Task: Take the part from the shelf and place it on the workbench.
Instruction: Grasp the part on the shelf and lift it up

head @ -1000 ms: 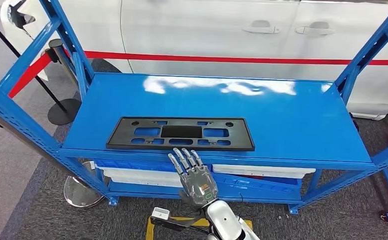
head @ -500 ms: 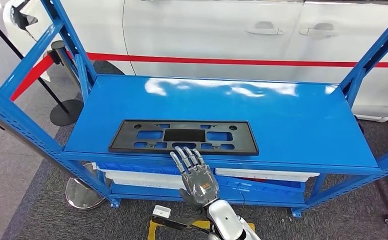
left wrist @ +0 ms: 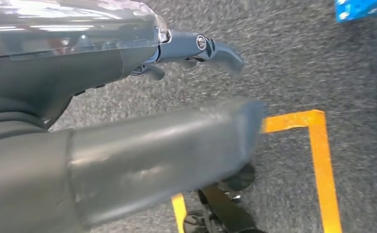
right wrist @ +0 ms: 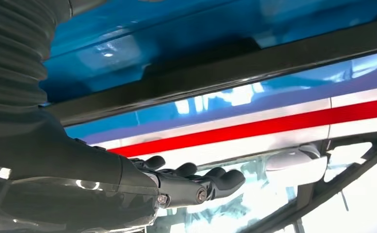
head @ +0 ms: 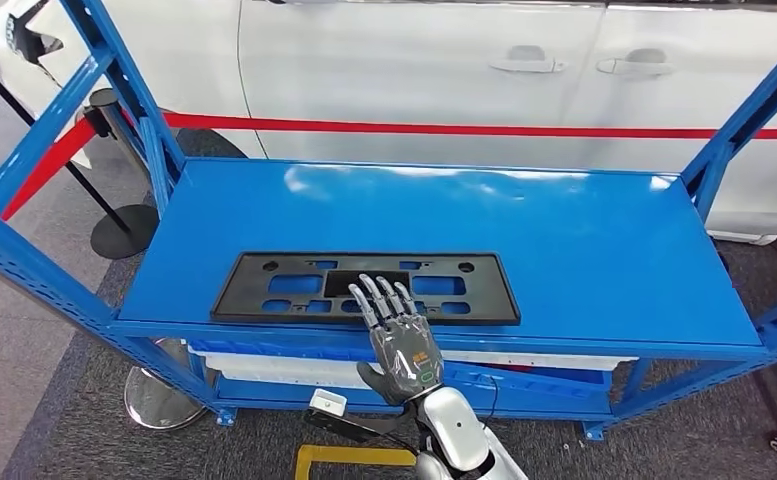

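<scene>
A flat black rectangular part [head: 294, 290] with several cut-outs lies near the front edge of the blue shelf top [head: 584, 250]. My right hand [head: 401, 345] comes up from below with its fingers spread and straight, its fingertips [head: 379, 292] lying over the part's front strip; it holds nothing. From the right wrist view, the part's dark edge [right wrist: 215, 73] runs across just past the right hand [right wrist: 176, 187], whose fingers are stretched out. My left hand [left wrist: 94, 63] hangs over the grey carpet, fingers loose and nothing in them.
Blue shelf uprights [head: 114, 90] [head: 744, 110] frame the top at both ends. A white car [head: 444, 70] with a red barrier belt in front of it stands close behind. White bins [head: 264, 365] sit on the lower level. A black stanchion [head: 114, 150] stands left; yellow tape [left wrist: 317, 160] marks the floor.
My right hand has risen and reached forward, so its fingertips now overlap the part's front edge instead of stopping below it. The camera has shifted slightly.
</scene>
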You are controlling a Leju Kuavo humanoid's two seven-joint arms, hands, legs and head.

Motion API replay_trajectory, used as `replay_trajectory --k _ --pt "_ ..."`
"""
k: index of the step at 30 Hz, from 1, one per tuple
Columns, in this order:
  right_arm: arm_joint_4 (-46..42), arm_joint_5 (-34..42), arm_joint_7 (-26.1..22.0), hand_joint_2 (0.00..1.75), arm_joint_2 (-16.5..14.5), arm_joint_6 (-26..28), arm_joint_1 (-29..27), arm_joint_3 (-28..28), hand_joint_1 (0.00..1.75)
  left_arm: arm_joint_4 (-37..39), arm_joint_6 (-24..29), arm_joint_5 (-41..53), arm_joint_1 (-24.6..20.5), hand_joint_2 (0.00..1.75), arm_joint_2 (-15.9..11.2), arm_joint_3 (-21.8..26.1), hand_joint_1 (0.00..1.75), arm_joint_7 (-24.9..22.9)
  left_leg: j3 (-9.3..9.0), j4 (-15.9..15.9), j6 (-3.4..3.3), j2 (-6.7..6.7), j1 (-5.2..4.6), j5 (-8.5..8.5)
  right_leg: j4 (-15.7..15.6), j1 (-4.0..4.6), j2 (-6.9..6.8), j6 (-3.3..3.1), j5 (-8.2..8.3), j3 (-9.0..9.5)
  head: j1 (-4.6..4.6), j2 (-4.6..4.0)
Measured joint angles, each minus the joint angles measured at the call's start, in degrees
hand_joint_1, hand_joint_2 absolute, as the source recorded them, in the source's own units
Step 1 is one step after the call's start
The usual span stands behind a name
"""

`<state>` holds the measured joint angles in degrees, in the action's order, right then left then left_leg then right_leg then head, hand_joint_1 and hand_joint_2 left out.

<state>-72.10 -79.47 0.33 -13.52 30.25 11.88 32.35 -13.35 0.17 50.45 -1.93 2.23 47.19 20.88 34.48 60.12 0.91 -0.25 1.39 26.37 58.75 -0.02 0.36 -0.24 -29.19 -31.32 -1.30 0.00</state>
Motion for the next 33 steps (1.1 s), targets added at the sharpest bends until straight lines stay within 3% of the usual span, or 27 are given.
replay_trajectory --k 3,4,6,8,9,11,12,13,15,17,19,20,22,23,24,26,28,33 --pt "-0.53 0.08 0.02 1.75 0.02 -0.01 0.04 -0.44 0.0 0.0 -0.01 0.33 0.13 0.0 0.04 0.04 0.0 -0.03 -0.57 -0.36 -1.4 0.0 0.08 0.26 1.81 -0.21 -0.06 0.73 -1.32 -0.59 0.4 0.0" --pt "-0.67 0.09 0.02 1.75 0.02 -0.03 0.07 -0.59 0.0 0.0 -0.02 0.45 0.1 0.0 0.05 0.04 0.0 -0.03 -0.87 -0.52 -1.81 0.01 0.12 0.39 4.31 -0.3 -0.09 0.98 -2.45 -1.84 0.53 0.0" --pt "-0.69 0.11 0.03 1.75 0.07 -0.2 -0.02 -1.02 0.0 0.0 -0.02 0.59 0.01 0.0 0.04 0.08 0.0 -0.03 -1.32 -0.54 -2.3 0.01 0.0 0.82 11.77 -0.35 -0.12 1.24 -4.88 -6.3 0.76 0.0" --pt "-0.54 0.21 0.05 1.75 0.16 -0.41 -0.22 -1.48 0.0 0.0 -0.03 0.71 0.07 0.0 0.04 0.15 0.0 -0.03 -1.94 -0.54 -2.47 -0.04 -0.17 1.35 16.14 -0.35 -0.12 1.19 -4.69 -9.89 0.79 0.0" --pt "-0.46 0.26 0.07 1.75 0.19 -0.49 -0.26 -1.71 0.0 0.0 -0.03 0.86 0.12 0.0 0.05 0.2 0.0 -0.03 -2.42 -0.54 -2.44 -0.08 -0.26 1.66 15.21 -0.3 -0.12 0.97 -2.87 -10.15 0.79 0.0" --pt "-0.4 0.29 0.09 1.75 0.21 -0.6 -0.2 -2.24 0.0 0.01 0.23 1.45 0.19 0.0 0.14 0.28 0.0 0.01 -3.42 -0.59 -2.26 -0.2 -0.38 2.34 8.59 0.03 -0.08 0.02 2.18 -8.05 0.83 0.0" --pt "-0.37 0.28 0.1 1.75 0.21 -0.62 -0.16 -2.56 0.0 0.02 0.5 1.78 0.16 0.0 0.32 0.31 0.0 0.04 -3.77 -0.57 -2.08 -0.25 -0.52 2.64 5.28 0.29 -0.06 -0.59 3.99 -6.8 0.73 0.0" --pt "-0.34 0.27 0.13 1.75 0.21 -0.62 -0.1 -2.83 0.0 0.04 0.79 2.09 0.12 0.0 0.43 0.31 0.0 0.06 -3.85 -0.61 -1.84 -0.29 -0.48 2.84 2.88 0.56 -0.05 -1.07 4.76 -5.9 0.74 0.0" --pt "-0.28 0.0 0.33 1.75 0.21 -0.69 -0.05 -3.25 0.0 0.07 1.11 2.53 0.03 0.0 0.57 0.32 0.0 -0.01 -3.82 -0.86 -1.25 -0.25 -0.38 2.95 1.22 0.92 -0.01 -1.54 4.56 -5.39 0.75 0.0" --pt "-0.3 -1.12 1.16 1.75 0.15 -1.04 0.01 -3.71 0.0 0.07 1.14 2.95 -0.05 0.0 0.48 0.32 0.0 -0.09 -4.09 -1.07 -0.67 -0.14 -0.36 3.25 0.03 0.55 0.0 -1.61 4.45 -4.67 0.85 -0.01" --pt "-0.32 -3.06 2.57 1.75 0.1 -1.78 0.32 -4.25 0.0 0.07 1.13 3.41 -0.14 0.0 0.42 0.33 0.0 -0.1 -3.2 1.63 -0.26 -0.05 -0.42 4.93 -1.03 0.03 -0.17 -1.82 4.41 -3.59 0.73 -0.01" --pt "-0.27 -4.19 3.43 1.75 0.11 -2.33 0.55 -4.56 0.0 0.07 1.12 3.62 -0.14 0.0 0.36 0.34 0.0 -0.09 -1.69 4.74 -0.09 -0.03 -0.31 6.35 -1.22 0.0 -0.26 -1.96 4.3 -3.23 0.69 -0.01" --pt "-0.07 -6.27 5.09 1.75 0.2 -3.55 0.96 -5.41 0.85 0.07 1.11 3.98 -0.09 0.0 0.14 0.38 0.0 -0.09 2.52 12.05 0.34 -0.02 -0.17 8.86 -1.23 -0.03 -0.36 -2.14 4.03 -2.95 0.62 0.0" --pt "0.08 -7.09 5.75 1.75 0.3 -4.15 1.09 -5.89 1.29 0.07 1.11 4.16 -0.04 0.0 0.04 0.4 0.0 -0.09 3.99 14.09 0.55 -0.02 -0.09 8.89 -1.2 -0.06 -0.35 -2.12 3.9 -2.83 0.61 0.0" --pt "0.25 -7.74 6.17 1.75 0.4 -4.76 1.27 -6.33 1.72 0.07 1.11 4.39 0.01 0.0 -0.04 0.4 0.0 -0.07 4.39 13.87 0.75 0.0 0.01 7.7 -1.15 -0.12 -0.3 -2.02 3.76 -2.67 0.59 0.0" --pt "0.59 -8.78 6.58 1.75 0.58 -6.1 1.85 -7.03 1.74 0.07 1.07 4.78 -0.01 0.0 -0.17 0.45 0.0 0.07 2.2 7.58 1.01 0.06 0.31 3.04 -0.77 -0.28 -0.17 -1.61 3.34 -2.37 0.56 0.0" --pt "1.0 -9.45 6.81 1.75 0.75 -7.19 2.74 -7.79 1.74 0.07 1.01 4.94 -0.22 0.0 -0.28 0.63 0.0 0.22 -0.37 1.24 0.81 0.01 0.27 0.37 -0.04 -0.16 -0.04 -0.94 2.84 -2.46 0.5 0.0" --pt "1.67 -9.8 7.0 1.75 1.1 -7.69 3.72 -9.13 1.71 0.07 0.96 4.98 -0.24 0.0 -0.33 1.32 0.0 0.29 -0.99 -0.75 -1.27 -0.14 0.06 -0.13 1.07 -0.24 -0.01 0.48 2.11 -3.08 0.68 0.0"
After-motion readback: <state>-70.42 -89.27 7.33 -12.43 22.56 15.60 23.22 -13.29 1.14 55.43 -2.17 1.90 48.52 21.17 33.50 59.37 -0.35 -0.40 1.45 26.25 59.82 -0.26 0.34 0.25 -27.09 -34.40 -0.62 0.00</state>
